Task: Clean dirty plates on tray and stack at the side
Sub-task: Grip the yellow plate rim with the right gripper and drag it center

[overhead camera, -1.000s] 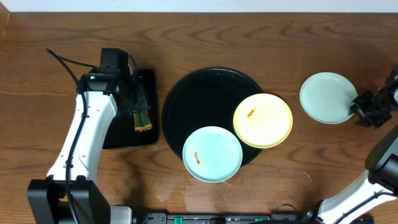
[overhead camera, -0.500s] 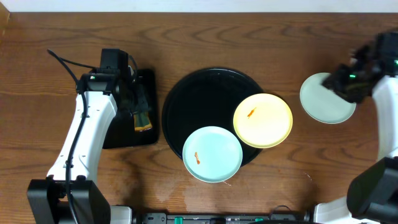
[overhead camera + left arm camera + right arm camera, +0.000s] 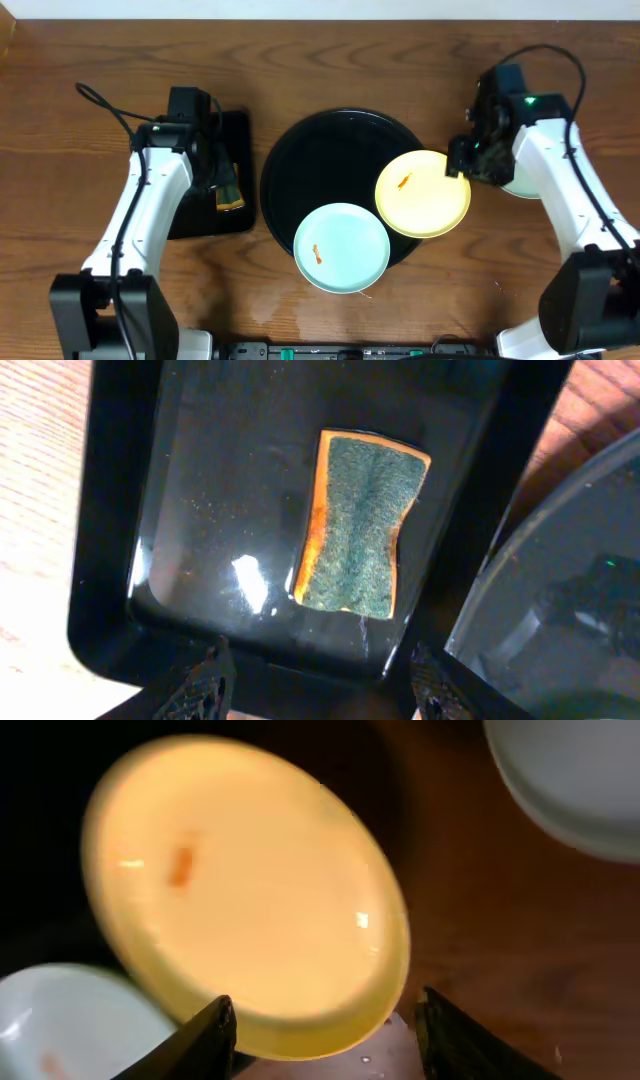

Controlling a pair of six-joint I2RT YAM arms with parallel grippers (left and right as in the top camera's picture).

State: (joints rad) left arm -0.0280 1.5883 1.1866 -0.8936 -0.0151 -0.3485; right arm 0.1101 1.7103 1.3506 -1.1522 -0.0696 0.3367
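The round black tray [image 3: 325, 150] holds a pale yellow plate [image 3: 423, 193] with an orange smear just left of its centre and a mint-blue plate [image 3: 341, 247] with an orange smear at its front. A second mint-blue plate [image 3: 535, 180] lies on the wood at the right, mostly hidden by my right arm. My right gripper [image 3: 462, 160] is open just above the yellow plate's right edge; in the right wrist view the yellow plate [image 3: 240, 890] lies ahead of the open fingers [image 3: 325, 1035]. My left gripper [image 3: 315, 680] is open and empty over the small tray.
A smaller rectangular black tray [image 3: 205, 215] at the left holds a green and orange sponge [image 3: 360, 525], also in the overhead view [image 3: 229, 190]. Bare wood tabletop [image 3: 470, 300] surrounds both trays.
My right arm has swung left from the table's right edge, past the mint-blue plate on the wood, to the yellow plate's right edge. The left arm has barely moved.
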